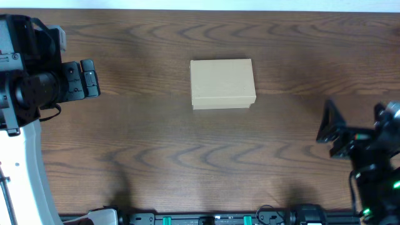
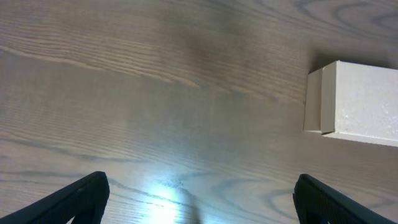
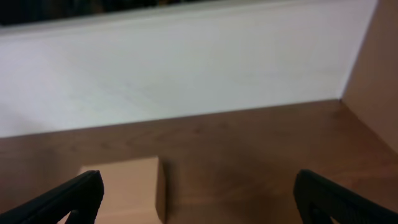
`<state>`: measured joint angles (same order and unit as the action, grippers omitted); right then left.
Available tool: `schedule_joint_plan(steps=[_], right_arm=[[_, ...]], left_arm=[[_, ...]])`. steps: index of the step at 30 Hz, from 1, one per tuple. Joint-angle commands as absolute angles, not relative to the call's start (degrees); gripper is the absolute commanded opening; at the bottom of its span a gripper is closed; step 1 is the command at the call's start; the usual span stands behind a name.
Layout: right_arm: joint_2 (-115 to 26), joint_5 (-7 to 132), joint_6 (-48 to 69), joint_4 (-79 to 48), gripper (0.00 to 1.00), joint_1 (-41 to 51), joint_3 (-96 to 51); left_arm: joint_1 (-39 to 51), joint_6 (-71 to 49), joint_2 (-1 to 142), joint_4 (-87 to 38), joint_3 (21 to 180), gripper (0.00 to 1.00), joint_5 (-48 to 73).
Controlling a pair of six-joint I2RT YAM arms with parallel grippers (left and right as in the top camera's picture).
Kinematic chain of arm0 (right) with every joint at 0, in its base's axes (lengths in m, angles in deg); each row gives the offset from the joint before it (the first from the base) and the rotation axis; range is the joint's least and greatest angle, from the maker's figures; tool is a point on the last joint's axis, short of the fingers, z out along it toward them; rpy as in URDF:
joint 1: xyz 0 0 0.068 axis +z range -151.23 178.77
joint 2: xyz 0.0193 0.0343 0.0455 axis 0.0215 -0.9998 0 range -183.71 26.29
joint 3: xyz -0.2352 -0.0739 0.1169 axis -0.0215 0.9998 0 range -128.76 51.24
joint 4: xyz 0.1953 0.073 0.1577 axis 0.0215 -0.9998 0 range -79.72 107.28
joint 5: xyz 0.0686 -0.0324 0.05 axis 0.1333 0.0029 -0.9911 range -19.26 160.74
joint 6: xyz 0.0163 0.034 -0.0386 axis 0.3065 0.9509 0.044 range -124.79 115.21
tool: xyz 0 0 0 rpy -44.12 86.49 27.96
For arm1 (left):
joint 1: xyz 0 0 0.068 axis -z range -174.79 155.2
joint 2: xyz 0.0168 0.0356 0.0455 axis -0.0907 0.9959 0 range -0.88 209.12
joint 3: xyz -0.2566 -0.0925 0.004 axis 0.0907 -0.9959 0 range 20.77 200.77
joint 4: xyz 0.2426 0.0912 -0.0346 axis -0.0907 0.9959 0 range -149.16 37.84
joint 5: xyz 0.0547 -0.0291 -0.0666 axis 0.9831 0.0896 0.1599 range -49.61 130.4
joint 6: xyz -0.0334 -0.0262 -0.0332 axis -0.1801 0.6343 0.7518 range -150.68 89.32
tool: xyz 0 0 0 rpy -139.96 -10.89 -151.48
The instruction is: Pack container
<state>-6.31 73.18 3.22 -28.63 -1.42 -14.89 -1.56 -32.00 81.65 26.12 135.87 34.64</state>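
The container (image 1: 223, 83) is a plain tan cardboard box with its flap lid shut, standing at the middle of the wooden table. It also shows at the right edge of the left wrist view (image 2: 357, 102) and at the lower left of the right wrist view (image 3: 127, 190). My left gripper (image 1: 89, 79) is open and empty, well to the left of the box; its fingers (image 2: 199, 198) hang over bare wood. My right gripper (image 1: 331, 131) is open and empty, to the right of the box and nearer the front; its fingers (image 3: 199, 196) are spread wide.
A white wall (image 3: 186, 68) rises behind the table's far edge. A tan panel (image 3: 376, 74) stands at the right in the right wrist view. Black rails and cables (image 1: 219, 219) run along the table's front edge.
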Motion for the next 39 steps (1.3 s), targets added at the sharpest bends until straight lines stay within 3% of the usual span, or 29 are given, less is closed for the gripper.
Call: schedule_joint_plan(steps=[1,19,26,39], right_arm=[[-0.69,73.99,2.41,-27.19,0.99,-2.42,-7.33],[18.57,73.97,2.41,-8.65,0.99,-2.45,31.53],[23.22,73.97,2.41,-1.33,0.99,-2.45,40.04],[25.97,73.88,2.43,-1.79,0.99,-2.45,44.54]], left_arm=[[-1.89,-31.96,81.78,26.31,136.09,0.95,34.88],[-1.89,-31.96,81.78,26.31,136.09,0.95,34.88],[-1.89,-31.96,81.78,26.31,136.09,0.95,34.88],[-1.89,-31.96,81.78,26.31,136.09,0.95,34.88]])
